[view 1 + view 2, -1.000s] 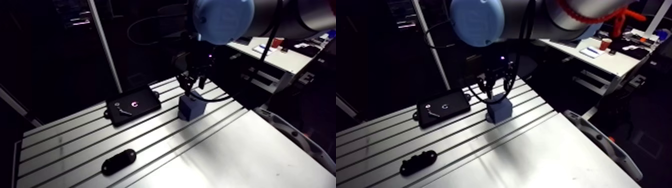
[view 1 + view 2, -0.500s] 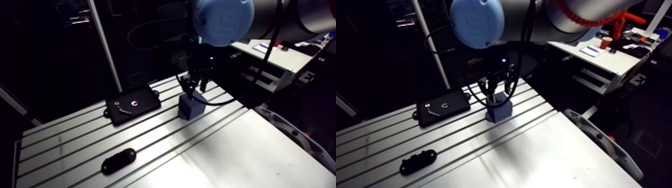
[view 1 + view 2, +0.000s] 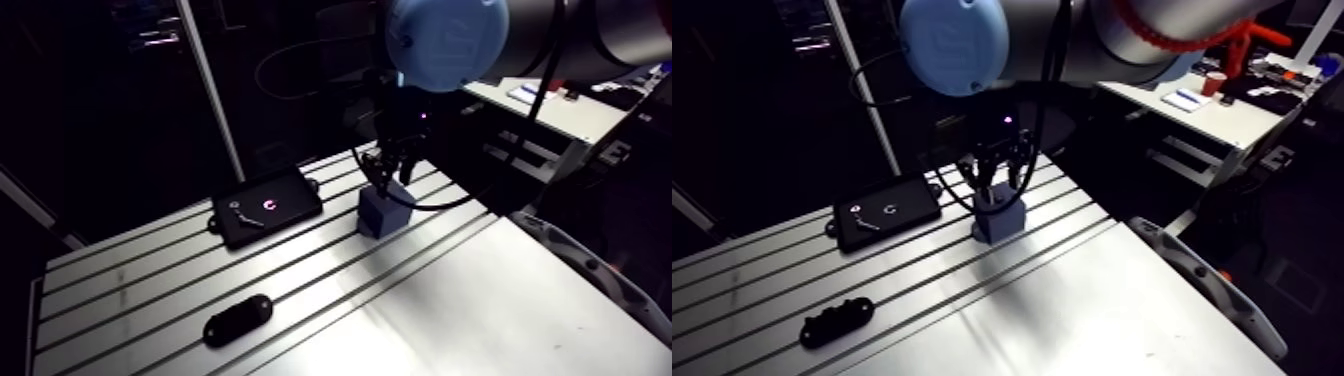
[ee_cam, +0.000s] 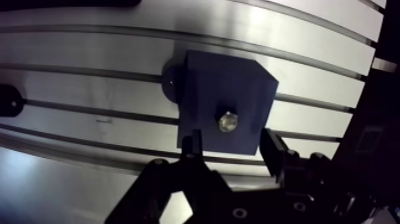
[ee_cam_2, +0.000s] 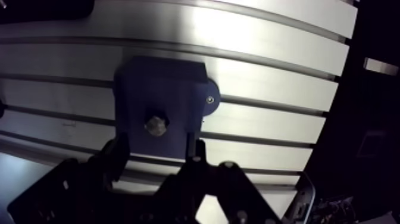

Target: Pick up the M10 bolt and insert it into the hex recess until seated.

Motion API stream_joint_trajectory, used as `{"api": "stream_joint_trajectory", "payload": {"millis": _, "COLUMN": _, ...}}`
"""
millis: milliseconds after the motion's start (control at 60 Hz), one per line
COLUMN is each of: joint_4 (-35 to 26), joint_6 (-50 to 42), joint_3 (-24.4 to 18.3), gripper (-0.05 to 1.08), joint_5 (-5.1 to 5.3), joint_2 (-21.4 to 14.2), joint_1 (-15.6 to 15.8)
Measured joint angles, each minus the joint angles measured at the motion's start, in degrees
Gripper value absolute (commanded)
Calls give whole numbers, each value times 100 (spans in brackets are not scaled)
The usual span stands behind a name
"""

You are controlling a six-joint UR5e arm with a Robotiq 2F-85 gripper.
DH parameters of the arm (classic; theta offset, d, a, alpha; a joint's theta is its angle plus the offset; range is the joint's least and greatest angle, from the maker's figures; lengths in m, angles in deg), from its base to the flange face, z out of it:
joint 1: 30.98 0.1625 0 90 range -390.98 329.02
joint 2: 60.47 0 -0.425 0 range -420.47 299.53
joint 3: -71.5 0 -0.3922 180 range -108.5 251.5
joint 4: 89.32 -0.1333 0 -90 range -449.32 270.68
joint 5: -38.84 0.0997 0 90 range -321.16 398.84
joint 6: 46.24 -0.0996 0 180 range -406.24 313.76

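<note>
Right under the wrist, the pincer hangs with its fingers well apart and nothing between them, one to each side of the near edge of the blue block. Just ahead of the fingertips the M10 bolt stands in the middle of the block's top face, a bright round end facing up. It looks to be in the hex recess, but from straight above I cannot tell whether it is fully down or sitting proud and a little tilted. That is the main risk: if the head's flats are resting on the rim of the recess rather than inside it, the task is not done, and any nudge could tip the bolt over. The fingertips are near enough that a sideways drift while lifting away could clip the bolt and drag it out. A push to seat it, if off-centre, could cock it and jam it. The block seems to be fastened by a small screwed tab at one side, so a hard push might twist it on the worktop. Farther off, a black plate and a small black piece lie well apart from the block — little danger there.
</note>
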Motion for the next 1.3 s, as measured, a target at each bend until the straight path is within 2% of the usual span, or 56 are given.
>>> {"api": "stream_joint_trajectory", "payload": {"millis": 600, "joint_4": 28, "joint_6": -98, "joint_3": -18, "gripper": 47, "joint_5": 59, "joint_2": 80, "joint_1": 24}}
{"api": "stream_joint_trajectory", "payload": {"millis": 1300, "joint_4": 36, "joint_6": -139, "joint_3": -111, "gripper": 50, "joint_5": 62, "joint_2": 172, "joint_1": 48}}
